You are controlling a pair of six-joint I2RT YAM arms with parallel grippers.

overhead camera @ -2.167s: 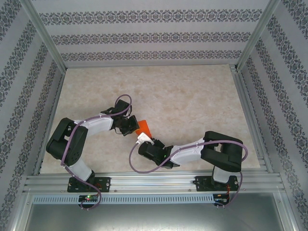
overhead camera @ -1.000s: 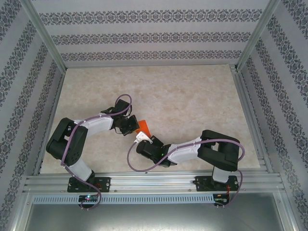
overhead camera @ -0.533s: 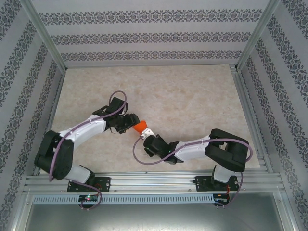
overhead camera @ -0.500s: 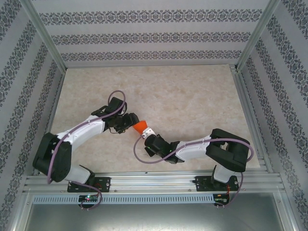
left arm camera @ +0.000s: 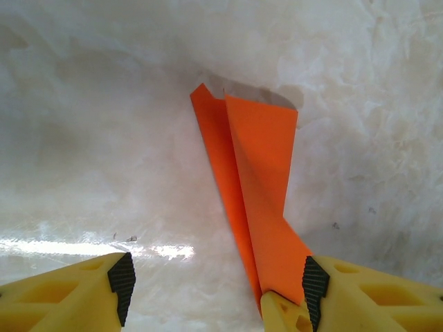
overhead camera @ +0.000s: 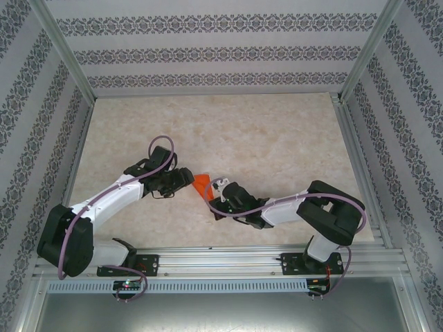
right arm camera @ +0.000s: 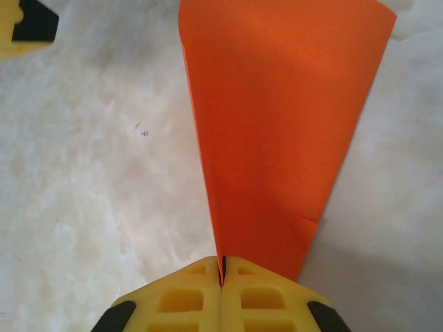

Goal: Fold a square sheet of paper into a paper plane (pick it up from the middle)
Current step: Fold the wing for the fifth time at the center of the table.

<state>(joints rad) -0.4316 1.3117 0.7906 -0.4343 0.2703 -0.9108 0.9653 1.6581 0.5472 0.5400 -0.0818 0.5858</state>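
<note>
Here, in the top external view, the two arms meet just below the middle of the frame, over the pale marbled table [overhead camera: 277, 131]. The paper plane [overhead camera: 201, 184], a small wedge of bright orange-red paper, sits between them. The left gripper [overhead camera: 185, 178] comes in from the left and the right gripper [overhead camera: 212, 195] from the lower right.

In the right wrist view, the right gripper [right arm camera: 221, 273] sits at the bottom centre, and its yellow fingers [right arm camera: 183, 301] are pressed together on the narrow end of the paper plane [right arm camera: 277, 117]. The paper widens from that pinch toward the top of the frame, ending in a straight slanted edge at the upper right. A short crease shows low on its right side. One yellow and black finger [right arm camera: 24, 21] of the left gripper shows in the upper left corner, apart from the paper.

In the left wrist view, the left gripper [left arm camera: 214, 294] has its jaws wide apart at the two lower corners. The paper plane [left arm camera: 256, 173] rises from the lower right toward the upper middle as a slim double-layered strip with a long fold down its length. Its narrow end lies just beside the black pad [left arm camera: 315, 280] on the right; I cannot tell whether they touch. The table [left arm camera: 104, 138] lies under the paper.
</note>
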